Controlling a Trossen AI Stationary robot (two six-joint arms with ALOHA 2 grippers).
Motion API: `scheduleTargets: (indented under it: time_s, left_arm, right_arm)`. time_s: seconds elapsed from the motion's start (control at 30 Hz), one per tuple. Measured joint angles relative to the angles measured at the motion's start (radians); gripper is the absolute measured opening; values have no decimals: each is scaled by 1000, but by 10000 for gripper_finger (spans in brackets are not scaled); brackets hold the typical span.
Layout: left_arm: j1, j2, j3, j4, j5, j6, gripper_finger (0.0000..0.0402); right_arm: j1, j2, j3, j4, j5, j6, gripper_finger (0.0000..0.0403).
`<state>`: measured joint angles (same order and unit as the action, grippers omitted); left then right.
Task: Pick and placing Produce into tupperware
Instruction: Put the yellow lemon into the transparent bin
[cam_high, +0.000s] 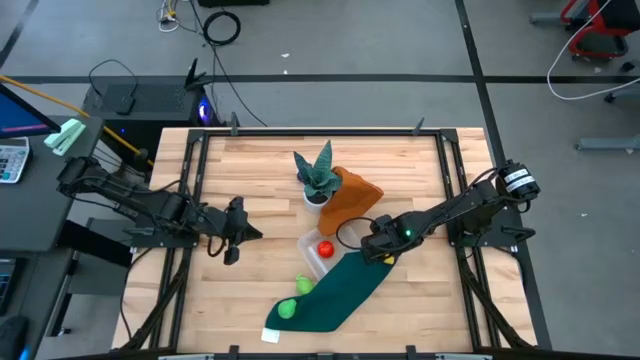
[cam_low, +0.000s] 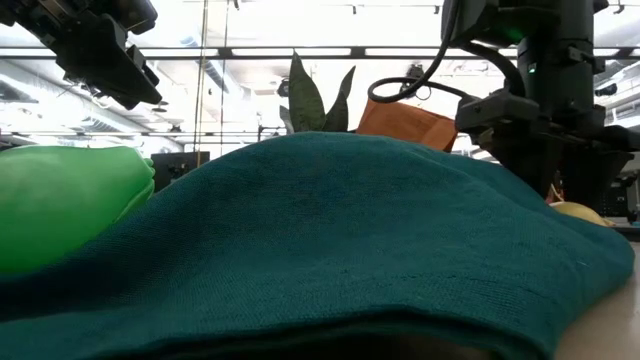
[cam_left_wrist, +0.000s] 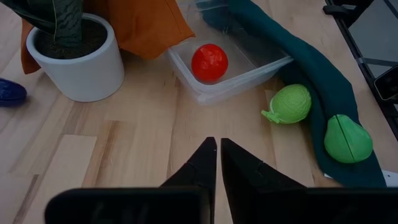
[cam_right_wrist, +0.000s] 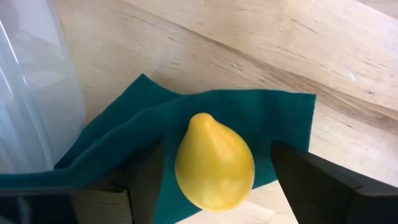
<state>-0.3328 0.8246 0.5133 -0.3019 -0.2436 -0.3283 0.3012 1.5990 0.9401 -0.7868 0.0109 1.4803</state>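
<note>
The clear tupperware (cam_high: 318, 254) sits mid-table with the red ball (cam_left_wrist: 209, 61) lying inside it. A yellow lemon (cam_right_wrist: 215, 162) rests on the corner of a teal cloth (cam_high: 340, 290). My right gripper (cam_right_wrist: 217, 149) is open, one finger on each side of the lemon with a gap to both. Two green produce pieces (cam_left_wrist: 288, 104) (cam_left_wrist: 347, 138) lie at the cloth's edge near the box. A purple piece (cam_left_wrist: 10, 92) lies beside the plant pot. My left gripper (cam_left_wrist: 217, 148) is shut and hovers over bare wood left of the box.
A spiky plant in a white pot (cam_high: 318, 180) and an orange cloth (cam_high: 352, 198) stand just beyond the box. The teal cloth runs from the box toward the near edge. Metal frame rails (cam_high: 452, 170) border the table's sides. Bare wood lies left of the box.
</note>
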Motion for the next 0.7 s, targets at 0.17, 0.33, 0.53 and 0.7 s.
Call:
scheduleTargets:
  time_s: [0.17, 0.33, 0.53, 0.7]
  left_arm:
    - [0, 0, 0, 0, 0, 0, 35]
    - [0, 0, 0, 0, 0, 0, 29]
    - [0, 0, 0, 0, 0, 0, 23]
    - [0, 0, 0, 0, 0, 1, 30]
  right_arm:
    - [0, 0, 0, 0, -8, -6, 248]
    - [0, 0, 0, 0, -18, -10, 249]
    - [0, 0, -1, 0, -29, -11, 249]
    - [0, 0, -1, 0, -33, -10, 249]
